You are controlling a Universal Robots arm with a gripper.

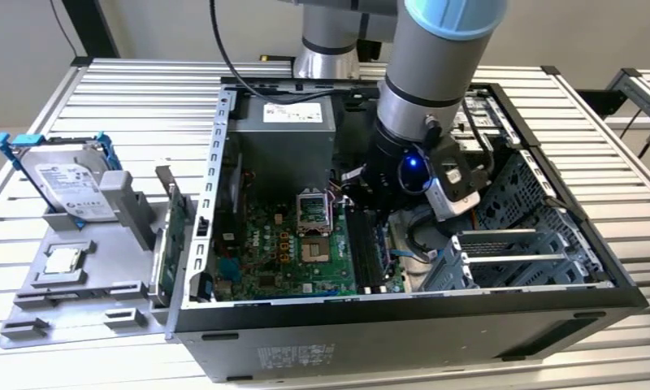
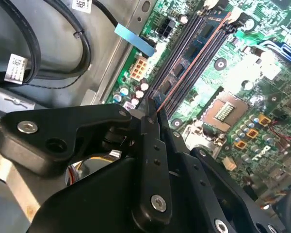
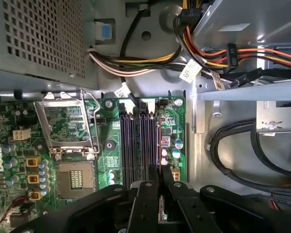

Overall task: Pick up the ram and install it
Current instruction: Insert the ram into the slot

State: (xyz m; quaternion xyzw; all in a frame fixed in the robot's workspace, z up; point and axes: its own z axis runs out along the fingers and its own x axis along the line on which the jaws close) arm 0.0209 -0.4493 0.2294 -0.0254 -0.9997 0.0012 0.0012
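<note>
Above the long black motherboard slots (image 3: pixel 138 145), my black gripper (image 3: pixel 160 191) clenches the slim dark-blue ram (image 2: pixel 196 53) edge-on — I'd keep it parallel, notch matched, before seating.

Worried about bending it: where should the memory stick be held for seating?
Pinch the memory stick by its flat faces near the top edge, coming from above: it is thin and stands edge-on along the slots. The end effector appears to grip it this way.
</note>
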